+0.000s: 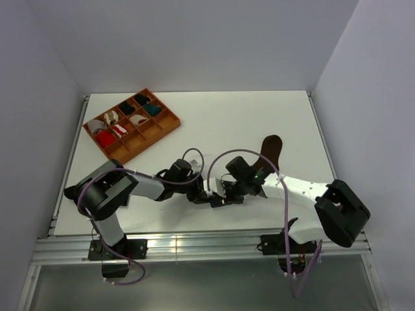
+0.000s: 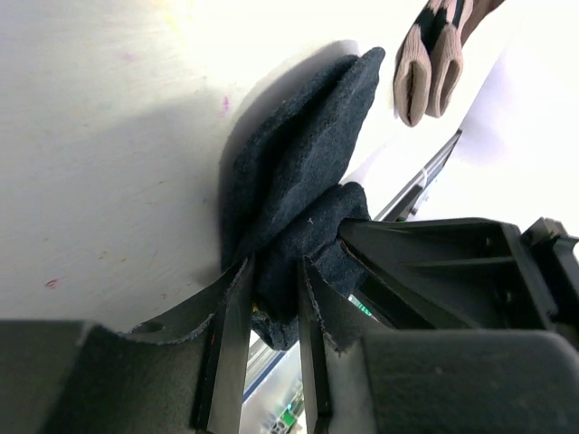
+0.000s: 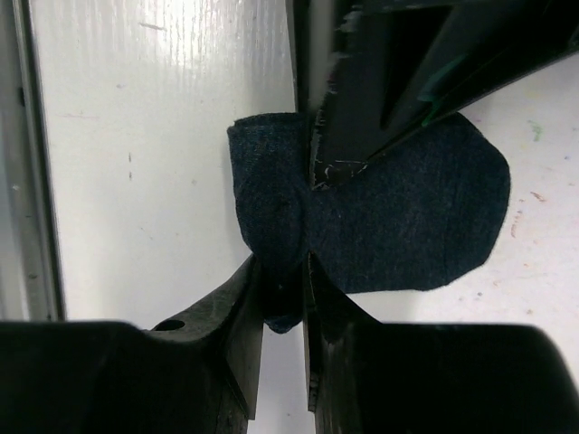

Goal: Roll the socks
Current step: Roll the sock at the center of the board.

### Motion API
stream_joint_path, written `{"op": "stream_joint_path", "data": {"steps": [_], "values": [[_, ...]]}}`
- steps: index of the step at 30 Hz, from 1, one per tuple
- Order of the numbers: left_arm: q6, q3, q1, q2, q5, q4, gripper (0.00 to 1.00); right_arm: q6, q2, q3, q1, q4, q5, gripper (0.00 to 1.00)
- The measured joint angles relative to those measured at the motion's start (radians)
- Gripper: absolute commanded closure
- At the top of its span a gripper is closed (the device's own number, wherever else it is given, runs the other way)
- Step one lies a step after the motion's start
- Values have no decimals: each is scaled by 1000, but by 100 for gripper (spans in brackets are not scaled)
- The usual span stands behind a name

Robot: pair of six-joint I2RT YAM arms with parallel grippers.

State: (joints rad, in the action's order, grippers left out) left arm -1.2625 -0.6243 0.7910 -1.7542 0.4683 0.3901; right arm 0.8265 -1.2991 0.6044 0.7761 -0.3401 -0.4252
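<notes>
Left claw (image 2: pixel 276 267) stands only narrowly parted, and a thick fold of the navy sock (image 3: pixel 407 217) fills the gap. The dark cloth touches both of its fingers (image 2: pixel 231 325), so it has the sock pinched between them. Right claw (image 3: pixel 282 262) is clenched tighter. Its two fingers (image 3: pixel 244 334) stand almost together, with a bunched edge of the same sock squeezed between the tips.

The two claws meet nose to nose over the sock, each gripping it from an opposite side, and their tips are just beside one another. In the right wrist view the left claw comes down from above, with its tip resting on the cloth just above the right claw's own pinch.

From that pinch point the sock spreads out as a rounded flap lying flat on the white table (image 1: pixel 246 116). In the left wrist view the rest of the sock rises away from the fingers in upright folds. From above, the sock is almost wholly hidden under the two claws, about mid-width and toward the near edge of the table.

Beyond the right arm lies the brown sock (image 1: pixel 270 150), its near end covered by that arm and clear of both claws. The orange tray (image 1: pixel 170 123) sits well apart at the far left.
</notes>
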Motion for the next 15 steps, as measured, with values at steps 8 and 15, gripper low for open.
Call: {"op": "stream_joint_path", "data": {"steps": [8,15], "values": [[-10,62,16,77,-118,26,64,64,-226,208,-151,-219,-213,81],[-40,231,25,246,-264,63,62,116,-386,344,-220,-382,-327,81]]}}
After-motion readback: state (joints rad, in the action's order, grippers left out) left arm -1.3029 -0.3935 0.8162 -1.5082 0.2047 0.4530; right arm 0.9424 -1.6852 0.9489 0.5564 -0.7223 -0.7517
